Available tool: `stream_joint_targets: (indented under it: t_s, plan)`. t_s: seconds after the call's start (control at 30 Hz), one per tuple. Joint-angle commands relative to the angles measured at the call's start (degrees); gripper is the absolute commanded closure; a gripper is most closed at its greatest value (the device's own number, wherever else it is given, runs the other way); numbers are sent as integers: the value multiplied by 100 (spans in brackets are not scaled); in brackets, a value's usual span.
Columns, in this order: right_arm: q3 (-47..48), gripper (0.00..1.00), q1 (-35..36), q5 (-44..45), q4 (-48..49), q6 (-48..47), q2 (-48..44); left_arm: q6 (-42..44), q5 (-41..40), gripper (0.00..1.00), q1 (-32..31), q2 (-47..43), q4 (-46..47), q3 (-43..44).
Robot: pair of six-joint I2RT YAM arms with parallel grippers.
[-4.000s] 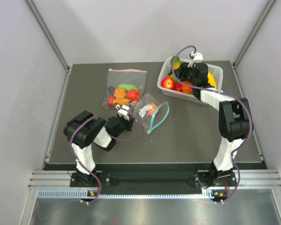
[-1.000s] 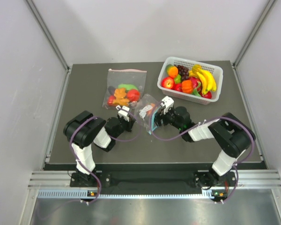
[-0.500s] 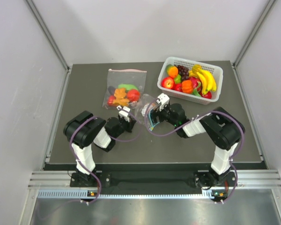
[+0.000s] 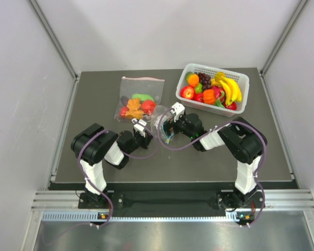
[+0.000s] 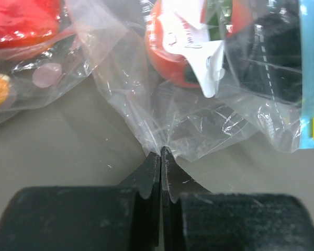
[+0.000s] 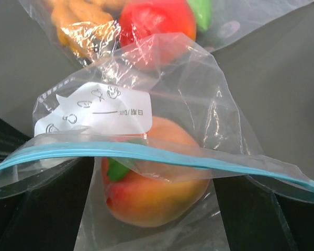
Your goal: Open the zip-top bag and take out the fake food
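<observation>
The left gripper [image 5: 161, 157] has its two fingers pressed together, and they pinch a bunched bit of the zip-top bag [image 5: 199, 120] at its closed end. That holds the bag down on the table [image 4: 94, 157]. The right gripper [image 6: 146, 209] is at the other end, by the bag's mouth, and its fingers are spread wide. Right between them, a little way ahead, sits the fake food [image 6: 152, 183], a shiny peach-orange piece with a small green leaf. It is inside the clear plastic, and the fingers do not seem to touch it. The teal zip strip [image 6: 146, 151] runs sideways across the front of the right gripper, from one finger to the other. So the right arm is the one nearer the food, and it looks like it only needs to go straight in. A white label [image 6: 94, 112] on the bag has tiny drawings and a line of small letters, too small to read for sure. Behind lies the bigger bag [image 4: 141, 91] with more toy food, and the white basket [image 4: 212, 67] is well apart.
</observation>
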Motion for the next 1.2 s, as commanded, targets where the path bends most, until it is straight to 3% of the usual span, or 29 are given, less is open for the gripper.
stream_joint_targets:
  t_s: [0.0,0.1,0.23,0.43,0.8,1.17]
  plan:
    - [375,9,140,-209,238,91,131,68,299,100,1,74,1355,-52]
    - [541,20,140,-219,-95,91,166,77,307,100,1,82,1364,-61]
    - [533,48,140,-210,-184,91,158,86,299,100,1,74,1381,-79]
    - [279,68,140,-183,-237,73,35,77,255,100,1,65,1381,-87]
    - [-1074,70,140,107,290,91,-1238,-46,-71,100,1,91,1372,-61]
    - [-1716,71,148,230,159,91,-2101,-73,-185,100,1,109,1407,-70]
